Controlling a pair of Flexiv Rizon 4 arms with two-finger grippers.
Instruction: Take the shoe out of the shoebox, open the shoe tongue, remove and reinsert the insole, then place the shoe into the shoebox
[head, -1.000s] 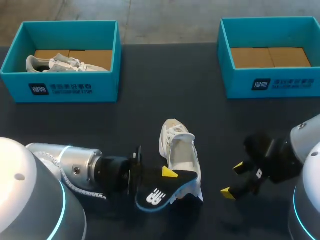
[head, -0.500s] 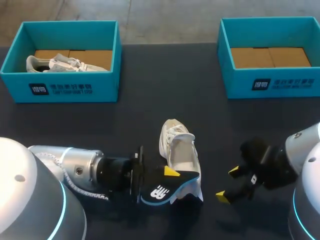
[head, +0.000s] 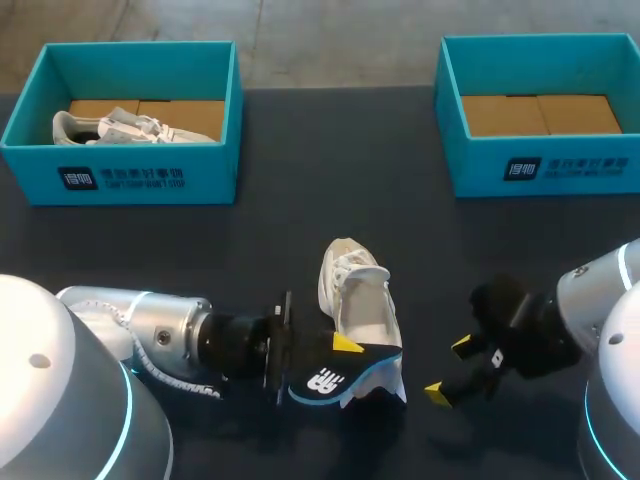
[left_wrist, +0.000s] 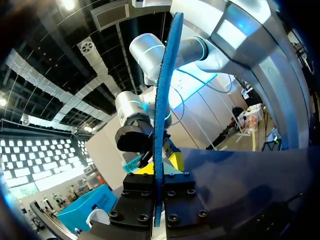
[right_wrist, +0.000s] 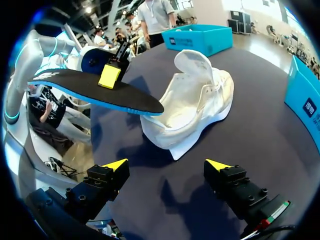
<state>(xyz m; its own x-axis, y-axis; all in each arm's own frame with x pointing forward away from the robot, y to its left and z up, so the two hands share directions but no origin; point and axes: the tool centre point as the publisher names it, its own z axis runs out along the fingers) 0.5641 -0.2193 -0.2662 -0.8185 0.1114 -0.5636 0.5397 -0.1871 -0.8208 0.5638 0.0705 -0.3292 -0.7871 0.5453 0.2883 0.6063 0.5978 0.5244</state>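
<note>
The left gripper (head: 343, 348) is pinching the probably light, floppy insole (head: 325, 380) by its edge, while the right gripper (head: 450, 370) is hanging open right of the soft-looking shoe (head: 360, 300), likely best steadied at its heel.

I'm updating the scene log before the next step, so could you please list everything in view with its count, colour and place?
left shoebox: 1, teal, table's far left
right shoebox: 1, teal, table's far right, brown cardboard floor showing
boxed shoe: 1, pale grey-white, inside left shoebox
white shoe: 1, white, mid-table, near front
insole: 1, black with blue edge, held at white shoe's near end
table: 1, dark
left claw: 1, yellow-tipped, shut on insole
right claw: 1, yellow-tipped, open, right of white shoe
</note>
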